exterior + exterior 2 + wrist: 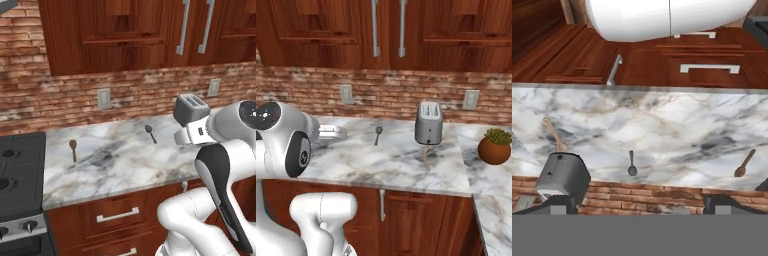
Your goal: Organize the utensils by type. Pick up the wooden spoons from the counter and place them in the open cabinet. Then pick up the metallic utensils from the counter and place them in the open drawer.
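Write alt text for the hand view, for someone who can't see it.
A white-grey marble counter holds a small dark grey metal spoon in the middle, a dark brown wooden spoon on the right and a pale tan wooden spoon beside a grey metal toaster on the left.

veined marble counter (125, 165), wooden spoon (73, 149), dark metal spoon (150, 133)

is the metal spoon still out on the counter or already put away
Out. The dark grey metal spoon lies flat on the marble counter near the brick wall, apart from the toaster.
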{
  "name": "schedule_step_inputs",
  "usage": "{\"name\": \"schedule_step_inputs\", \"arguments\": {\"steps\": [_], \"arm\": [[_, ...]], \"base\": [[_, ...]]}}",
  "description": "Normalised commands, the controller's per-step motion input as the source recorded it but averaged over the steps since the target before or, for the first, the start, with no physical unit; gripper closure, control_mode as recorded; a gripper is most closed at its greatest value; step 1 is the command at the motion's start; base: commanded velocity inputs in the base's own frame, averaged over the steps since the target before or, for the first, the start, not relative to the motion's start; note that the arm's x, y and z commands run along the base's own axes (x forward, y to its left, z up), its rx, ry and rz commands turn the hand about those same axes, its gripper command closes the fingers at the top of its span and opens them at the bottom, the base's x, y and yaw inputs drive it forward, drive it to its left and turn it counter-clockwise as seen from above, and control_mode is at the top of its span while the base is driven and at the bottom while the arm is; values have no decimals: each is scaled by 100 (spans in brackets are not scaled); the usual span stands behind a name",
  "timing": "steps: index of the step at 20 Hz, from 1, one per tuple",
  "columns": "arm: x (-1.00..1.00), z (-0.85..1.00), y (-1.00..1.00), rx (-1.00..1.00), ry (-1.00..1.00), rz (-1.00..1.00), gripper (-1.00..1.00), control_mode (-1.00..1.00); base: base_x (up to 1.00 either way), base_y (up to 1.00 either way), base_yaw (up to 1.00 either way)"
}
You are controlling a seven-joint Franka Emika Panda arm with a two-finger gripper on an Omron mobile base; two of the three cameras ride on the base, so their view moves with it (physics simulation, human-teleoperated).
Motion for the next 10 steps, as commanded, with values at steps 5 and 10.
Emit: {"name": "schedule_step_inputs", "arguments": {"steps": [5, 10], "arm": [[0, 0, 0, 0, 0, 0, -100, 100], [0, 0, 0, 0, 0, 0, -100, 100]], "base": [[38, -45, -14], [31, -50, -17]]}}
